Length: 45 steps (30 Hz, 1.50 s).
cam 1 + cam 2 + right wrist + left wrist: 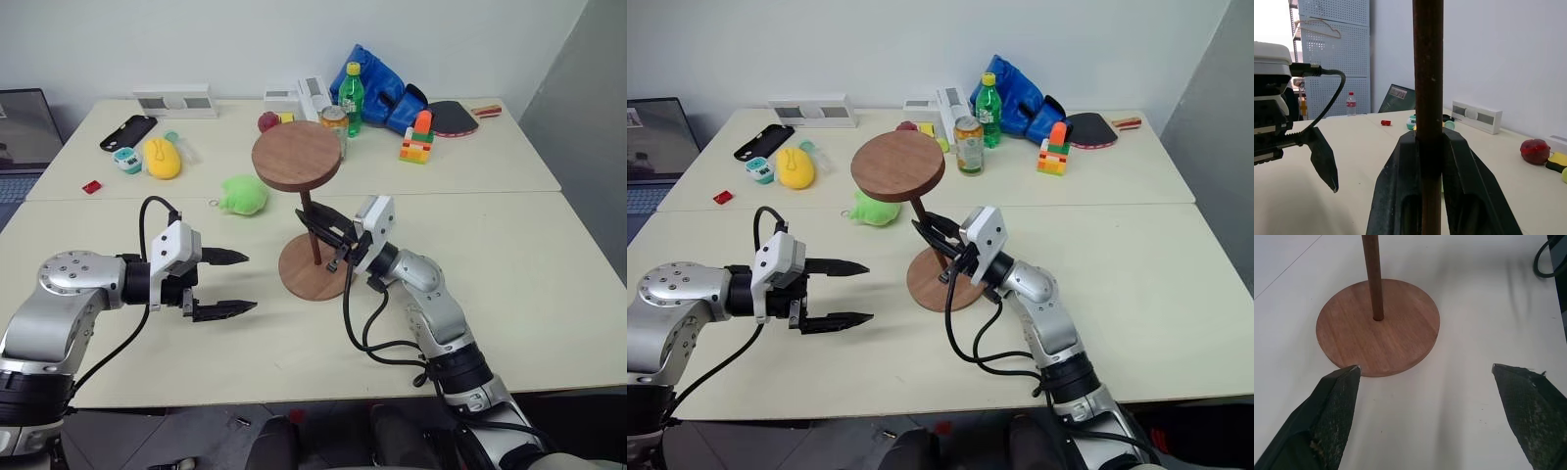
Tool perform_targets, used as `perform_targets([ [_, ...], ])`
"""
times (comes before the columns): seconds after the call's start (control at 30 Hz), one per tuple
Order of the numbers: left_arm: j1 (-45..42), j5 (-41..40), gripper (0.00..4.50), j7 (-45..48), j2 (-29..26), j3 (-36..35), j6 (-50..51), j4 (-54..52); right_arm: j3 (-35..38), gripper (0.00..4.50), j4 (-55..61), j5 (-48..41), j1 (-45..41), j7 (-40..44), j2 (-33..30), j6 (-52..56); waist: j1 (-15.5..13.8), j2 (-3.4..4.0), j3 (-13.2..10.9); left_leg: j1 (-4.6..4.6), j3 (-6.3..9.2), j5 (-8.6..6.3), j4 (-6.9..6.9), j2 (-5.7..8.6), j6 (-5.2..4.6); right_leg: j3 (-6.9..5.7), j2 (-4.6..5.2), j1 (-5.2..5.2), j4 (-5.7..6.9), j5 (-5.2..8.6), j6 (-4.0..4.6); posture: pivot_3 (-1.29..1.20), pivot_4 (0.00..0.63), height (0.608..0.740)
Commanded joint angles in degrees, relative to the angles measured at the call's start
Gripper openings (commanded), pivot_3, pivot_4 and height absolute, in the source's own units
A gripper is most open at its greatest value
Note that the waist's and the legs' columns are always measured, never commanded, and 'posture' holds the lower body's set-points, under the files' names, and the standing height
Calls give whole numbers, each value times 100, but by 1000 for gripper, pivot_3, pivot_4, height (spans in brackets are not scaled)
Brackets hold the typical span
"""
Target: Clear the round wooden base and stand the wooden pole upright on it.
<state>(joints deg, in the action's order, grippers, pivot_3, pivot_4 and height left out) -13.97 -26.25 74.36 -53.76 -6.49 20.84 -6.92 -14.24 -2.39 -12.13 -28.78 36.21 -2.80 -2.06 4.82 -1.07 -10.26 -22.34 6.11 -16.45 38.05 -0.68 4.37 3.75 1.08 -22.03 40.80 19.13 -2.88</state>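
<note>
The round wooden base [302, 275] lies flat on the table's middle, and the wooden pole [307, 203] stands upright in its centre hole [1377, 317]. A second wooden disc [297, 155] sits on the pole's top end. My right gripper [321, 230] reaches in from the right and is shut on the pole partway up; the right wrist view shows both fingers [1400, 161] clamped against the pole [1428, 73]. My left gripper [250, 282] hovers open just left of the base [1381, 333], holding nothing.
A green plush toy [243, 194] lies behind the base to the left. Along the table's far side sit a yellow toy [163, 157], a can [335, 119], a green bottle [352, 98], blue boxing gloves, toy bricks [417, 137] and a white box [176, 100].
</note>
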Motion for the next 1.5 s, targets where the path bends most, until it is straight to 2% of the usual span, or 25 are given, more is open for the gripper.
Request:
perform_targets([
  [0.03, -61, -54, 4500, -9, -13, -46, -50, -159, 28, 232, 1, -7, 56, 43, -42, 52, 0, 0, 0, 0, 0, 0, 0, 0, 0, 0, 0, 0, 0, 0, 0, 0, 150, 740],
  [0.8, -93, -46, 4500, -50, 5, -33, -45, -158, -124, 223, -40, 152, 115, 153, -53, -270, -1, 0, 0, 0, -1, 0, 0, 0, 0, 0, 0, 0, 0, 0, 0, 0, 150, 740],
  [1.2, -36, -2, 4500, 20, 23, -39, -220, -12, 212, 221, -205, -99, 175, -65, -101, 511, -2, -1, 1, 1, 1, 1, 0, 0, 0, 0, 0, 2, 0, 0, 0, 0, 150, 740],
  [1.5, -85, -59, 4500, -35, 64, -60, -134, -35, 154, 221, -332, 87, 201, -161, -203, 617, -6, -2, 2, 28, 0, 0, -3, 1, -1, 0, 0, 26, -4, 0, 0, 0, 150, 740],
])
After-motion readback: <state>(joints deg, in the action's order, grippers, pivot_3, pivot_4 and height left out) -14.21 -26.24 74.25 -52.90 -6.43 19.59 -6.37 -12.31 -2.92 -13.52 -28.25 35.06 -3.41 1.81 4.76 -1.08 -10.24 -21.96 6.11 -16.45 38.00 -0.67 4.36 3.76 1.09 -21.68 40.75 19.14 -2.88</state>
